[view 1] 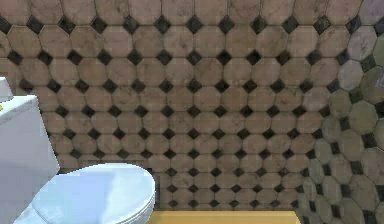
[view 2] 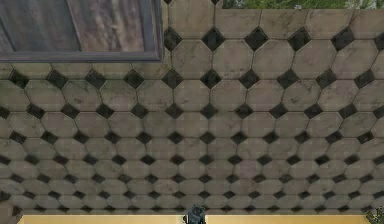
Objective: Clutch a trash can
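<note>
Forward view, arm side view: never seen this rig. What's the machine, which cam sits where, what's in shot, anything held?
It's a Stretch: a wheeled base with one arm that lifts and extends, ending in two fingers. The forward view is from a camera looking ahead and somewhat down: a white toilet, its tank at the view's left, a wall of octagonal tiles, and a strip of light floor below. The arm side view is from a body camera looking out to the side where the arm reaches: more tiled wall, a dark-framed panel, perhaps a window, at the upper left, and a small dark tip at the bottom edge, probably the arm's end. The fingers can't be made out there, so I cannot tell whether anything is held.
</note>
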